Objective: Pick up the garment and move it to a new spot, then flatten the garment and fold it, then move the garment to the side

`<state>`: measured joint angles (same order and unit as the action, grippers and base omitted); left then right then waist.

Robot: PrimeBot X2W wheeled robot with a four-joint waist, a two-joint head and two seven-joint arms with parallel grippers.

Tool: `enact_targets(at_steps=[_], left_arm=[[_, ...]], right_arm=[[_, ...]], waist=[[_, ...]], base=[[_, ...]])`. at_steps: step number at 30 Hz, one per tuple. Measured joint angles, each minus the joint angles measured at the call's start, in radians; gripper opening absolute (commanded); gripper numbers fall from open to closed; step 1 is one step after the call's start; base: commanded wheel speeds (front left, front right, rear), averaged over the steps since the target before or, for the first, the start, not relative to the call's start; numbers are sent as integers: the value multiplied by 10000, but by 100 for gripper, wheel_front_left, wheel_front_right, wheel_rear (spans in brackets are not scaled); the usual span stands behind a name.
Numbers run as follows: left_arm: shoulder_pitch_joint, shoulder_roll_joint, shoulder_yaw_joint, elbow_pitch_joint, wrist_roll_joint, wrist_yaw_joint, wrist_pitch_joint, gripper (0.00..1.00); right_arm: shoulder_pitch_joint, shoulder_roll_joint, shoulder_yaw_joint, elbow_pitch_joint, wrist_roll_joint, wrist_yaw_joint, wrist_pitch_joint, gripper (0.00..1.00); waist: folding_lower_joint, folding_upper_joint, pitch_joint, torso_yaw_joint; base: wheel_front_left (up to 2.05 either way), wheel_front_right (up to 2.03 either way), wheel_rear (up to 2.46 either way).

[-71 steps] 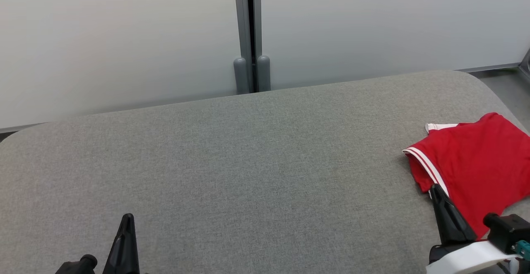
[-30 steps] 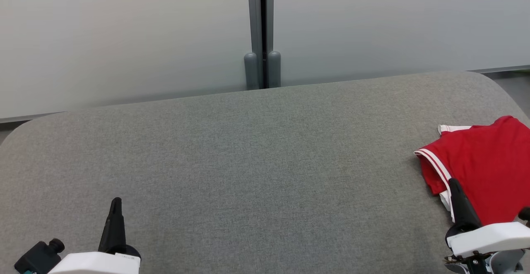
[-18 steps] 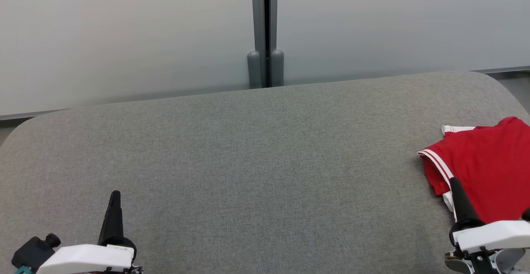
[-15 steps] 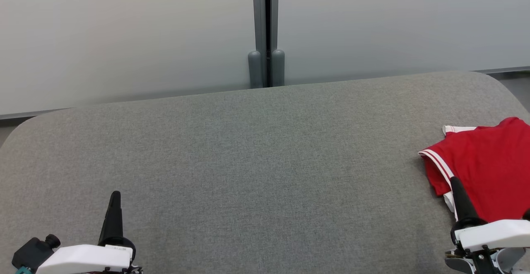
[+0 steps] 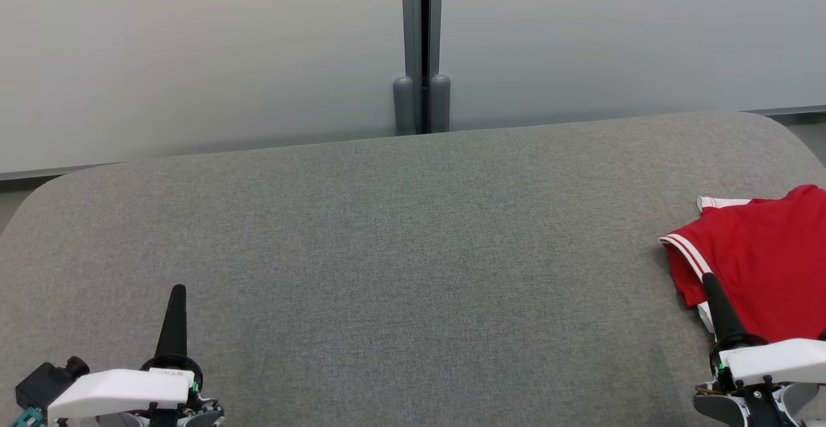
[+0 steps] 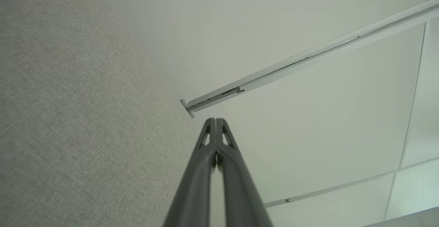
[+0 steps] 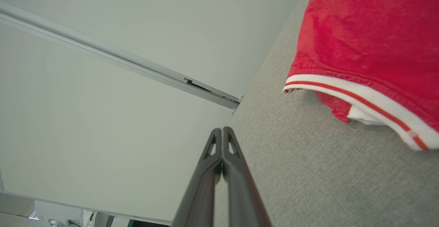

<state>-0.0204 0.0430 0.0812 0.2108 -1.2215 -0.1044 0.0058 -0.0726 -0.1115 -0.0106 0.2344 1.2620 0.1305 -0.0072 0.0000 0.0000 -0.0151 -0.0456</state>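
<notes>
Frosted wall panels [image 5: 193, 59] covered the whole background. In front of them sat the grey fabric-covered table [image 5: 387, 253], with rounded far corners.

The red garment [image 5: 768, 266] lay folded at the table's far right edge, partly cut off by the head view's border. It was flat on the fabric and nothing gripped it. The right wrist view had it at upper right [image 7: 360, 31], with the white hem band and its red stripe [image 7: 360, 100] facing the camera.

A grey vertical post [image 5: 422, 46] split the wall panels, with two rounded grey feet [image 5: 403, 104] at its base, just behind the table's back edge.

The left gripper [image 5: 177, 293] was high at the near left over bare table, well apart from the garment. Its fingers were pressed together and held nothing, as the left wrist view [image 6: 215, 120] confirmed.

The right gripper [image 5: 708, 280] was at the near right, its tip overlapping the garment's near-left corner in the head view. The right wrist view [image 7: 222, 129] showed the fingers pressed together and empty, with the hem just beside them and apart.
</notes>
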Motion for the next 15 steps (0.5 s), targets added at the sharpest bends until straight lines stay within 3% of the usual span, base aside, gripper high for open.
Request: enact_targets(at_steps=[15], left_arm=[[-274, 15, 98, 119, -1269, -59, 351, 0]], right_arm=[[-100, 173, -303, 29, 1152, 0, 385, 0]], waist=[[0, 0, 51, 127]], base=[[0, 0, 0]])
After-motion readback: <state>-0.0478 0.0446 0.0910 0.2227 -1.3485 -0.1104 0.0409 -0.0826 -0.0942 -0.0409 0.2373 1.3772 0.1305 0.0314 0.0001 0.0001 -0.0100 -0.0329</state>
